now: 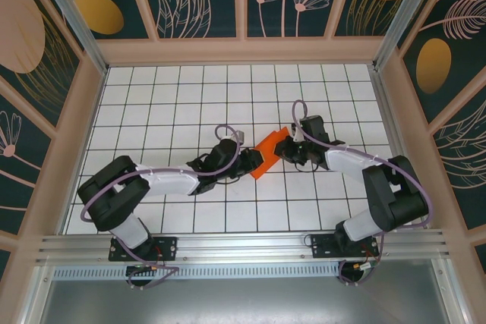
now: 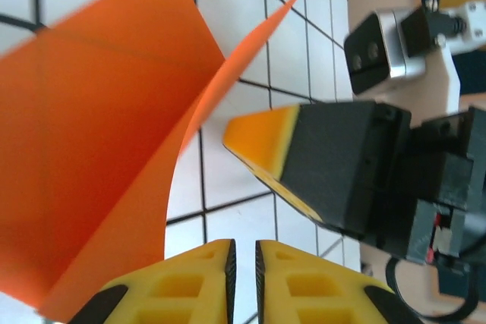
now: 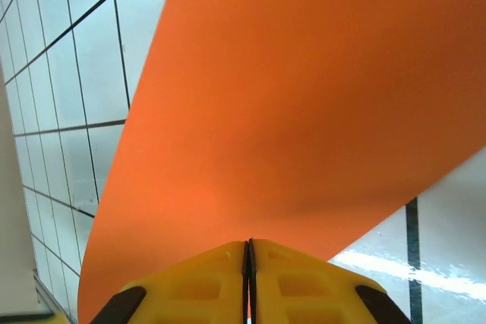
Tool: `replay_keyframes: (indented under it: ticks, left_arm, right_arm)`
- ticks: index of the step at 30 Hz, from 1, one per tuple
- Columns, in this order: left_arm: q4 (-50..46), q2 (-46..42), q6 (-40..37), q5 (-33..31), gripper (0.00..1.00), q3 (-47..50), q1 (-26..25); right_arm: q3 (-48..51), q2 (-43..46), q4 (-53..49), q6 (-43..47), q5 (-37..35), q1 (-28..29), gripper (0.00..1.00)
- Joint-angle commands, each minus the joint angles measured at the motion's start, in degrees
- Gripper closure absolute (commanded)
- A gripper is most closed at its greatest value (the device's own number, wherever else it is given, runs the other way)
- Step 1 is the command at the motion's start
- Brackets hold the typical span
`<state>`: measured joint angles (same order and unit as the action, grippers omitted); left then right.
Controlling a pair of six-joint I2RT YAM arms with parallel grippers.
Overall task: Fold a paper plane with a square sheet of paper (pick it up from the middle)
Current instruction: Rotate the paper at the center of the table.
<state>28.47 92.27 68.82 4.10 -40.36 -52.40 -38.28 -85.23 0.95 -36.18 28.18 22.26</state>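
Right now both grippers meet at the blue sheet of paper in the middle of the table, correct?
Not quite: the square sheet of paper is bright orange, not blue, as the top external view shows. Both the left gripper and the right gripper do meet there.

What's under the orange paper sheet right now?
Under the thin bright orange paper sheet lies the white gridded table; it is raised between the left gripper and right gripper. Whatever sits directly beneath stays hidden.

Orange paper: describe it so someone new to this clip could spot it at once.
Look at the middle of the white grid table, where the two arms meet. The paper sits between the left gripper and right gripper, lifted and curved. It is the only bright orange thing among black arms and white tiles.
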Motion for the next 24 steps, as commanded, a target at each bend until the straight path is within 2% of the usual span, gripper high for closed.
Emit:
replay_keyframes:
  ticks: [1, 11, 18, 24]
  left_arm:
    - [-4.6, -4.6, -1.3, -7.5, 0.75, 0.2, 0.2]
    - [-10.5, -8.5, -4.7, -11.8, 0.69, -0.9, 0.2]
    - [-8.7, -8.4, -5.7, -10.8, 0.69, 1.0, 0.1]
    - [-6.5, -5.8, -5.1, -9.5, 0.71, 1.7, 0.4]
  right_arm:
    - [0.0, -1.6, 0.3, 2.4, 1.9, -0.1, 0.87]
    - [-2.3, -7.5, -0.7, -0.9, -0.3, 2.2, 0.84]
    - [-4.9, -12.4, -0.3, -5.4, -3.8, 5.3, 0.84]
    - [-6.1, -14.6, 4.3, -12.3, -3.7, 7.6, 0.84]
